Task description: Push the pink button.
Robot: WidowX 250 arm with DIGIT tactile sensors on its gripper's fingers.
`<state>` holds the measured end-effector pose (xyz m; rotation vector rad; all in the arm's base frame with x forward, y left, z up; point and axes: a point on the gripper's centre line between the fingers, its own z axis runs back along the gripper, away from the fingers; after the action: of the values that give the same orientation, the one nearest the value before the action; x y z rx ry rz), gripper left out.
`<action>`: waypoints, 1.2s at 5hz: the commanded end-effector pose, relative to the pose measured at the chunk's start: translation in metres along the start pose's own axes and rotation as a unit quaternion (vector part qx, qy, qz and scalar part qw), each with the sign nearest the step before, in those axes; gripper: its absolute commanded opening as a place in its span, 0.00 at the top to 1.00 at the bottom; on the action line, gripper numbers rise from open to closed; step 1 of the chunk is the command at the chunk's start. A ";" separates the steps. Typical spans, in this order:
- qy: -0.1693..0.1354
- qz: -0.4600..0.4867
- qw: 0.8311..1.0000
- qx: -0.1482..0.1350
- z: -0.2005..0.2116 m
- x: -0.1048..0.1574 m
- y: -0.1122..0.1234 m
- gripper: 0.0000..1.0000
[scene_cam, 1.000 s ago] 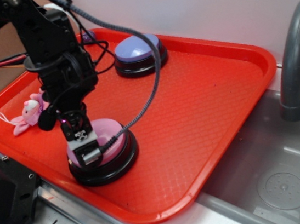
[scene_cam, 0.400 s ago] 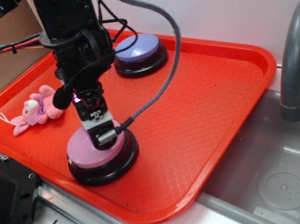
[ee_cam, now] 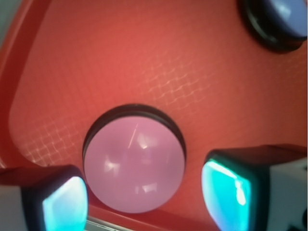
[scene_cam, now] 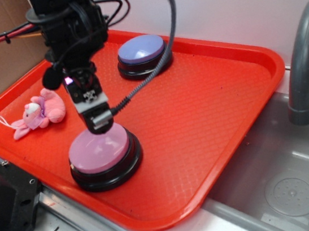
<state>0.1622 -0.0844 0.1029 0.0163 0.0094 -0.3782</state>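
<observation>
Pink button (ee_cam: 134, 165) below, between open jaws, untouched, on red tray (scene_cam: 222, 112).

No readable text, labels or numbers show anywhere.

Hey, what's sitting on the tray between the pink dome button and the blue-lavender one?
Nothing: only bare red tray separates the pink dome button from the blue-lavender dome button, clearest in the wrist view.

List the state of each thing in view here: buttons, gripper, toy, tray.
pink button: upright on the tray, dome uncovered, not touched
gripper: just above the pink button's far edge, fingers apart
blue-lavender button: upright, untouched, far side
pink plush toy: lying on its side
red tray: flat beside the sink
</observation>
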 end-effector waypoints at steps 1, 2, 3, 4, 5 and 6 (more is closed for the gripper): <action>-0.018 0.021 1.000 -0.003 0.024 0.004 0.004 0.00; -0.023 0.029 0.999 0.003 0.035 0.001 0.005 0.00; -0.020 0.034 0.999 -0.005 0.038 0.002 0.004 0.00; -0.019 0.038 0.999 0.003 0.047 0.001 0.003 0.00; -0.025 0.043 0.999 0.001 0.055 -0.002 0.005 0.00; -0.030 0.045 0.999 0.000 0.061 -0.003 0.003 0.00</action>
<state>0.1566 -0.0771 0.1519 0.0202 0.0028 -0.2855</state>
